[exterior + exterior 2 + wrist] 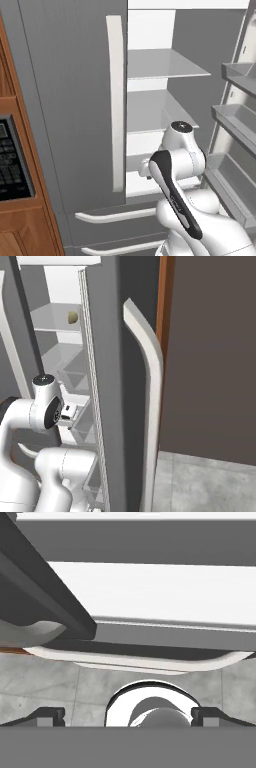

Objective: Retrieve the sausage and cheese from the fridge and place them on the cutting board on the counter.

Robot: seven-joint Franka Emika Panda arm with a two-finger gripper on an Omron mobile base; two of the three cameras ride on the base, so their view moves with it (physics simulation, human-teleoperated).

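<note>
The fridge (70, 100) stands with its left door shut and its right door swung open. Grey shelves (160, 65) show inside. The cheese (73, 317), a small pale yellow-green chunk, lies on an upper shelf deep inside the fridge. The sausage is hidden, and the cutting board and counter are out of view. My gripper (128, 717) is open, its fingertips (47, 716) far apart with nothing held. It points down at a white drawer bar (135, 662) low on the fridge front. My hand (67, 413) hangs level with the lower shelves, well below the cheese.
The open door's bins (240, 120) jut in from the right. Its long white handle (152, 386) faces outward beside a brown wall panel (210, 356). A wooden cabinet with a dark control panel (12, 160) borders the fridge on the left. Grey floor (210, 486) lies below.
</note>
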